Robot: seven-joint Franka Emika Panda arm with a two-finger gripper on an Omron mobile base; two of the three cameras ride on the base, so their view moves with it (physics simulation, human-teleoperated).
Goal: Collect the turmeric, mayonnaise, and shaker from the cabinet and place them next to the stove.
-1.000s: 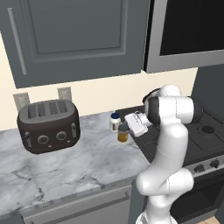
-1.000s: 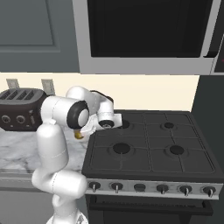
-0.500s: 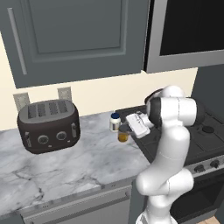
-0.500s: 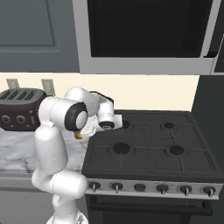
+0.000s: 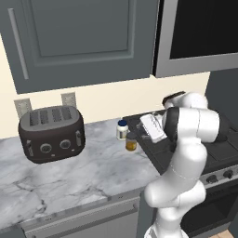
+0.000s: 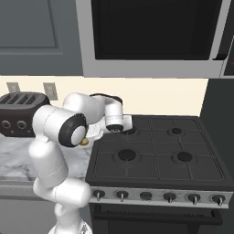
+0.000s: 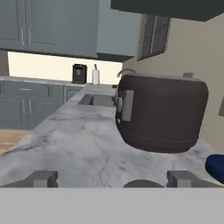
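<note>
CLAW: two-finger gripper (image 7: pixel 111 179) stood with jaws spread wide, gripping nothing | TURMERIC: squat amber-yellow jar with dark lid (image 5: pixel 131 141) sat on the marble counter (image 5: pixel 69 172) just ahead of the claw | MAYONNAISE: small white jar with blue lid (image 5: pixel 122 129) just beside it, right of the claw | black four-slot toaster (image 7: pixel 162 111) ahead | black cooktop stove (image 6: pixel 155 151) close behind.

mayonnaise (image 7: pixel 217 167) cut by frame edge
</note>
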